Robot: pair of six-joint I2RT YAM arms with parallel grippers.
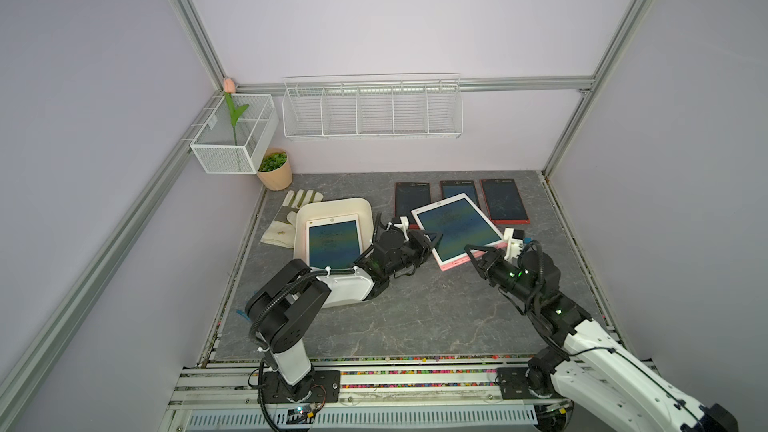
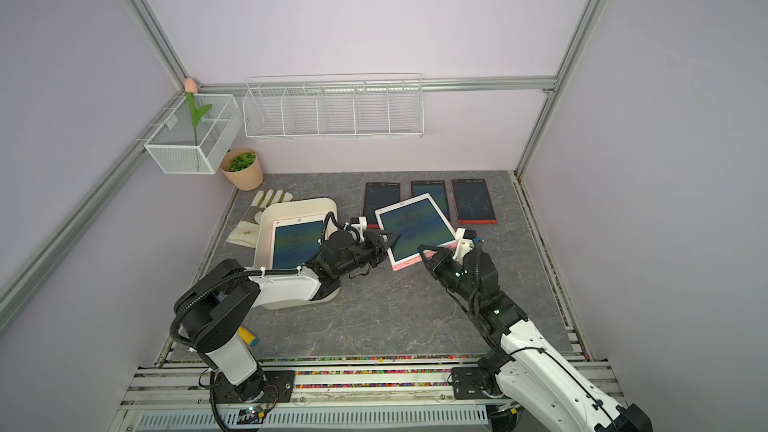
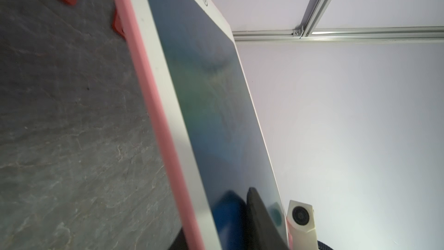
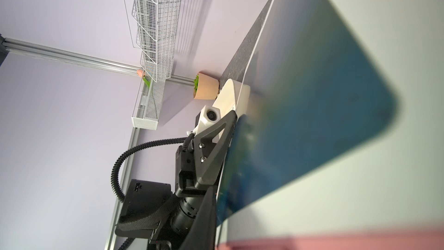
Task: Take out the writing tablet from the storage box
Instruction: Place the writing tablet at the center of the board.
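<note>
Transfer outside the storage box (image 1: 332, 204): the writing tablet (image 1: 459, 230) sits tilted, its far end over the red tablets (image 1: 505, 201). My right gripper (image 1: 471, 252) pinches the near corner to bear it. My left gripper (image 1: 434, 239) straddles the side edge, its jaws seemingly parted.

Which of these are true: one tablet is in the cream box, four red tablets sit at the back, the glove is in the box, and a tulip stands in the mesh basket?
One writing tablet lies in the storage box: true.
Four red tablets sit at the back: false; there are three red tablets.
The glove is in the box: false; the glove lies on the table beside it.
A tulip stands in the mesh basket: true.
</note>
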